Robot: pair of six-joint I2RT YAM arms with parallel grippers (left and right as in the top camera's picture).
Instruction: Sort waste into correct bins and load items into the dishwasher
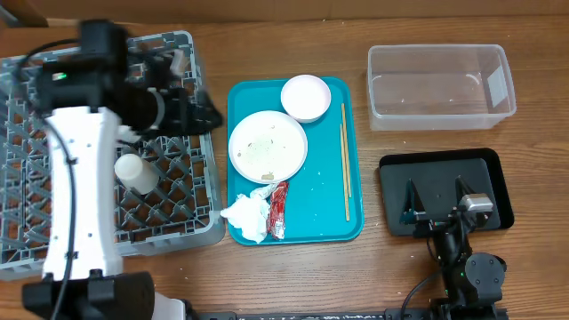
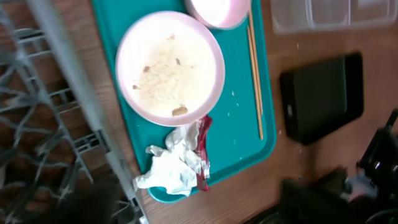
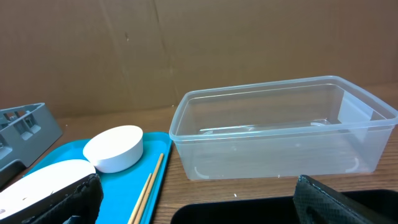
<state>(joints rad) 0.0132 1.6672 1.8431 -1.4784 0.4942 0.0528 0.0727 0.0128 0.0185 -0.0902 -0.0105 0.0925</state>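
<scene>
The plate is spotted on the teal tray, just right of the left pincer (grip cannot be told) by the dishwasher, nearer it than the right pincer, splayed empty over the black tray.

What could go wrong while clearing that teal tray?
The plate carries crumbs; tilting it toward the rack might scatter them. The napkin touches the wrapper, so a grab may take both. The chopsticks lie flat and thin, likely hard to pinch.
</scene>
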